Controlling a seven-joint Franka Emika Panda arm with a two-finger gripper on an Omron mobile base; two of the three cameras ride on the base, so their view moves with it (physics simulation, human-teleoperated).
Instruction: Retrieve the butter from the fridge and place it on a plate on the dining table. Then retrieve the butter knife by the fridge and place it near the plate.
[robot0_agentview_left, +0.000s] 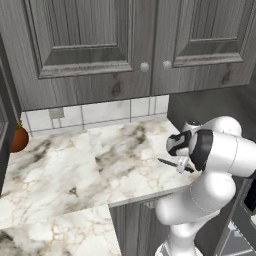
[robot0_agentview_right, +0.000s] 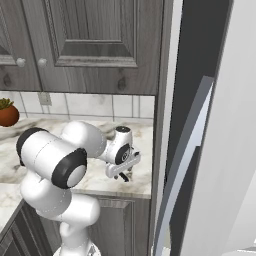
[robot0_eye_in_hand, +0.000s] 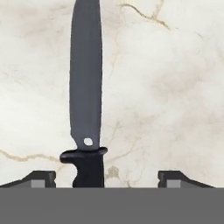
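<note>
Two tool fingertips (robot0_eye_in_hand: 43, 178) straddle butter knife (robot0_eye_in_hand: 86, 92) handle, near counter (robot0_agentview_left: 60, 170) edge.

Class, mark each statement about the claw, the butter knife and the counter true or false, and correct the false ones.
1. The butter knife lies flat on the marble counter. True.
2. The claw is shut on the knife. False: its jaws stand apart, one on each side of the handle.
3. A potted plant stands at the counter's far end from the knife. True.
4. The wall cabinet doors hang open. False: they are closed.
</note>
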